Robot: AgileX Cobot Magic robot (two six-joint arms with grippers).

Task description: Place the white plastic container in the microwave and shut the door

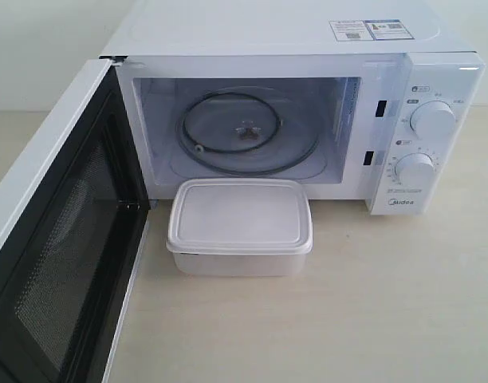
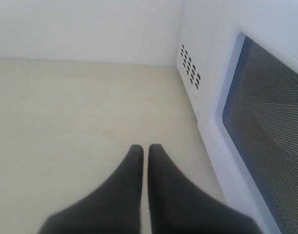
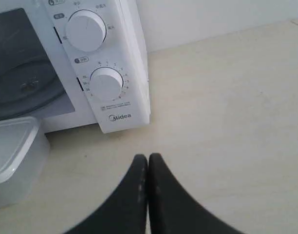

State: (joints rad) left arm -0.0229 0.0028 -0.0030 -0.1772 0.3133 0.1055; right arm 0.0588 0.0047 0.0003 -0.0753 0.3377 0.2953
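Grasping comes first: the left gripper (image 2: 145, 148) and right gripper (image 3: 147, 158), both pressed together and empty, must spread for the box (image 1: 240, 226) at 6 o'clock of the open microwave (image 1: 268, 32).

Left end effector (image 2: 145, 147) black, tapered (right one (image 3: 148, 157) likewise).

The white boxy countertop microwave (image 1: 308, 48) is sitting at the back of the pale tabletop (image 1: 387, 303), its white side-hinged door (image 1: 61, 239) standing open to the left and reaching forward. The white rectangular plastic container (image 1: 240, 227) is resting on the tabletop just before the open cavity. The round glass turntable (image 1: 244, 132) is lying inside behind it, and two round white dials (image 1: 433, 120) are sitting one above the other on the right.
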